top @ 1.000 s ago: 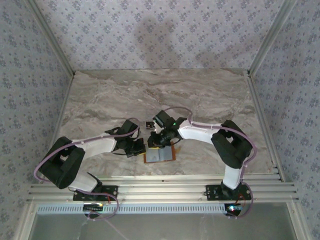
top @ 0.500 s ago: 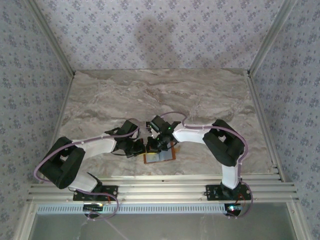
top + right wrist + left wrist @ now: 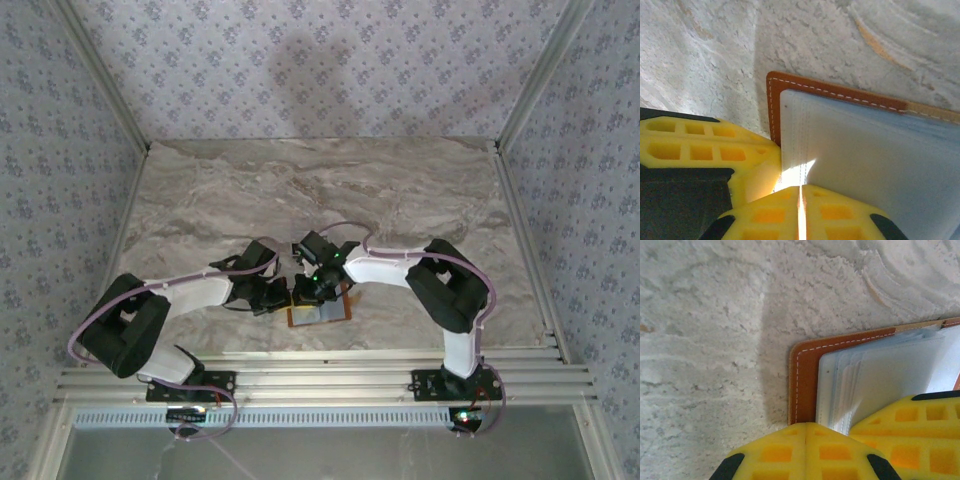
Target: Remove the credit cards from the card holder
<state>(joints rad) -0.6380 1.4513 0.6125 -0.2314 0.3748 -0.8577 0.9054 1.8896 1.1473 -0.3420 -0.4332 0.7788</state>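
— Card holder (image 3: 322, 314) first, from the top camera: where do we put it?
— Lying open on the bench (image 3: 420, 190), on the near side of both sets of fingers. We see the left fingers (image 3: 280, 297) at its left edge and the right fingers (image 3: 308, 290) at its far left corner, the two almost meeting. Their opening is too small to tell here.
— And our left wrist camera?
— The left fingers (image 3: 800, 440) are closed, tips together most likely with something thin between them, over a corner of the card holder (image 3: 802, 380). Its clear sleeves (image 3: 880, 375) lie just beyond, and the right fingers (image 3: 910, 430) rest on them, to the right.
— Right wrist?
— The right fingers (image 3: 790, 205) are all but closed, a thin bright slit between them, over the left part of the sleeves (image 3: 865, 160). Whether they pinch a sleeve we cannot tell. The left fingers (image 3: 705, 150) sit just to their left, against the card holder (image 3: 840, 92). Whether credit cards sit in the sleeves we cannot tell either.
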